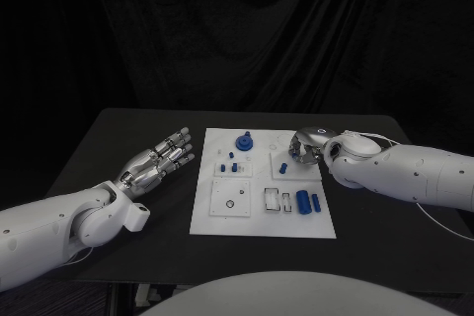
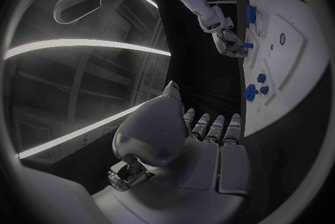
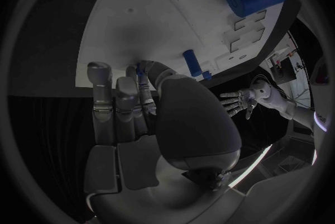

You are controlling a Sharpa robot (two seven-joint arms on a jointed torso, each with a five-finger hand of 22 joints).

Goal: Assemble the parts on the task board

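The task board (image 1: 259, 223) lies in the middle of the worktop (image 1: 129, 131), its long side running away from the robot. At the board's far end stands a round part (image 1: 243, 142), with a small peg (image 1: 232, 154) just before it. Two short pegs (image 1: 229, 168) stand nearer, left of centre, and another peg (image 1: 283, 168) stands to their right. At the near right lie two cylinders (image 1: 308, 201) side by side, right of a row of slots (image 1: 277, 199). The left hand (image 1: 158, 162) is over the worktop left of the board, apart from it. The right hand (image 1: 306, 148) is at the board's far right corner, beside the right peg.
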